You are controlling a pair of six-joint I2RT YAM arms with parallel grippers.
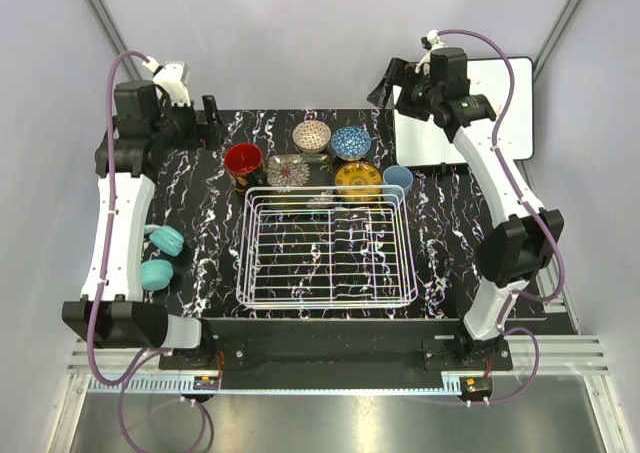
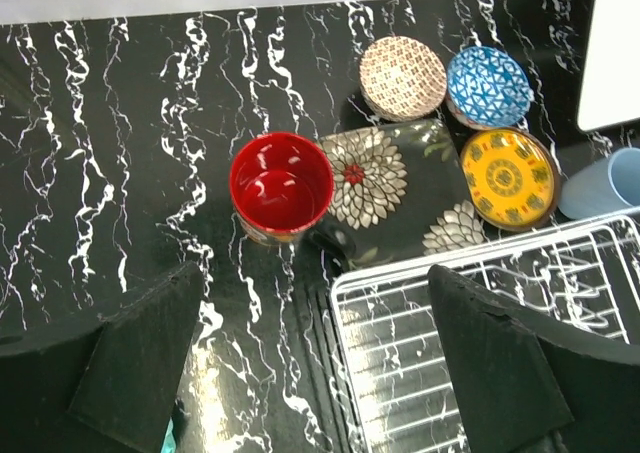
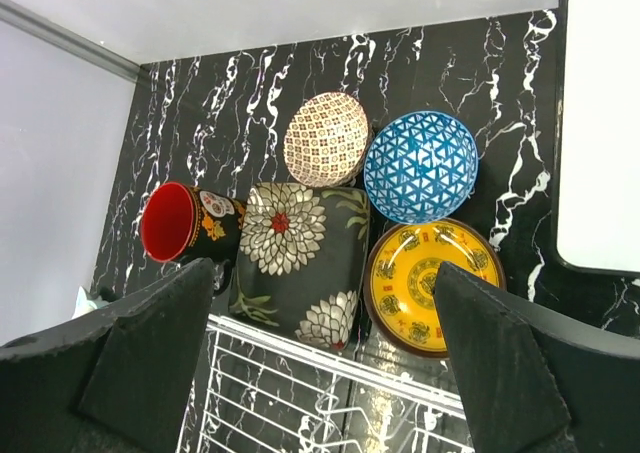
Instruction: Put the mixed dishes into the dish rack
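Note:
The white wire dish rack (image 1: pixel 325 245) stands mid-table and holds nothing. Behind it are the red mug (image 1: pixel 243 161), floral dark saucer (image 1: pixel 290 171), beige-brown bowl (image 1: pixel 312 135), blue bowl (image 1: pixel 351 143), yellow plate (image 1: pixel 358 181) and light blue cup (image 1: pixel 398 180). My left gripper (image 2: pixel 312 303) is open and empty, high over the back left of the table near the mug (image 2: pixel 281 185). My right gripper (image 3: pixel 322 273) is open and empty, high above the back of the table near the blue bowl.
Two teal rounded objects (image 1: pixel 160 258) lie left of the rack beside my left arm. A white whiteboard (image 1: pixel 470 113) lies at the back right, under my right arm. Grey walls close in both sides.

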